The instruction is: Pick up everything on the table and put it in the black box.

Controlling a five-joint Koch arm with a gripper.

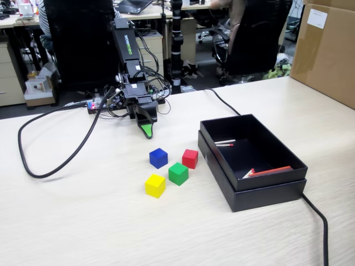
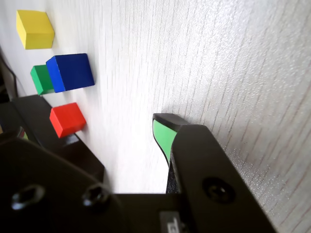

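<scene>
Probably an office: black swivel chairs, desks with drawers behind the table.

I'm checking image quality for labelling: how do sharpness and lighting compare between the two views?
Fixed view: even, soft light, faint shadows, cubes like the blue cube sharp. Wrist view: the gripper looms close and soft-edged, the table washed pale, its wood grain still visible.

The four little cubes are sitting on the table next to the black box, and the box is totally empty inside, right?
Not quite. The four cubes, blue, red, green and yellow, do sit on the table beside the black box. But the box is not empty: the fixed view shows red-and-white pens lying inside it.
</scene>
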